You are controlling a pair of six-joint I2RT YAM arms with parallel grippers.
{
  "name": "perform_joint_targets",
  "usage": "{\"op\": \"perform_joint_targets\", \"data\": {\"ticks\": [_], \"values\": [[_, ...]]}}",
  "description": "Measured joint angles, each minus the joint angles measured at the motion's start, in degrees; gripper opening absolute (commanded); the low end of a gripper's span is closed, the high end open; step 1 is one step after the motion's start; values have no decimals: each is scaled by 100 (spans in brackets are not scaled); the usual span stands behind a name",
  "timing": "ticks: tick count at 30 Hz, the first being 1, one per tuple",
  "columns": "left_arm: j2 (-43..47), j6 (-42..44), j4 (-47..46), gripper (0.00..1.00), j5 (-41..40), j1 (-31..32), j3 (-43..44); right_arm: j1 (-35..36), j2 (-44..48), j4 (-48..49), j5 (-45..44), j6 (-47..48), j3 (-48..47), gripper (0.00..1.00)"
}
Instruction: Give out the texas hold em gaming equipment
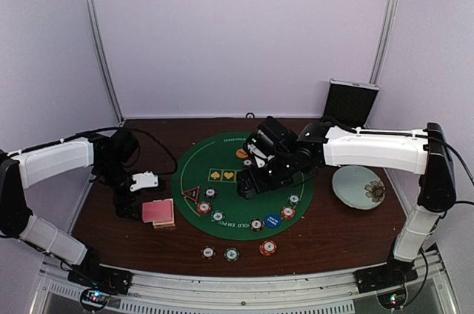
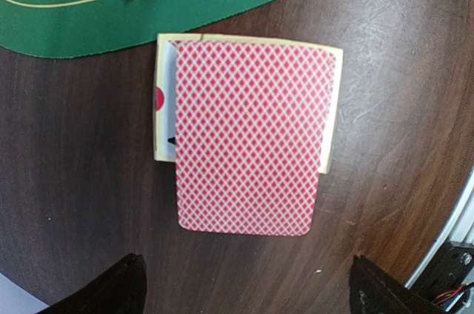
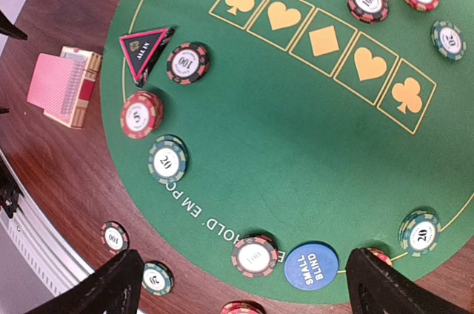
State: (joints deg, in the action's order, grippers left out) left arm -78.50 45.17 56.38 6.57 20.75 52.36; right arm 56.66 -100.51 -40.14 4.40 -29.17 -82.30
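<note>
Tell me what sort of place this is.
Probably a robot test booth, not a card room: plain pale walls with metal corner posts, a left arm and a right arm mounted at a metal rail, and a green poker mat on a wooden table.

Desk (image 2: 74,181): dark brown wood grain.
Mat (image 3: 296,144): green, thin yellow border line, yellow suit symbols in yellow-outlined boxes.
Top card (image 2: 248,136): red-and-white diamond lattice back.
Card box (image 2: 166,62): pale yellow.
Red chip (image 3: 141,115), green chip (image 3: 167,160), dark chip (image 3: 186,63): white rim stripes, white centres.
Disc (image 3: 311,267): blue, white lettering.
Triangle marker (image 3: 144,47): black, red edge.
Plate (image 1: 358,186): pale, brown floral mark.
</note>
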Motion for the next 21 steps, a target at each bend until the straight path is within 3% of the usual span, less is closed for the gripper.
{"op": "perform_joint_targets", "data": {"ticks": [21], "values": [[-245,243,-551,98,326,83,-313,-83,66,267,245,-236,131,100]]}}
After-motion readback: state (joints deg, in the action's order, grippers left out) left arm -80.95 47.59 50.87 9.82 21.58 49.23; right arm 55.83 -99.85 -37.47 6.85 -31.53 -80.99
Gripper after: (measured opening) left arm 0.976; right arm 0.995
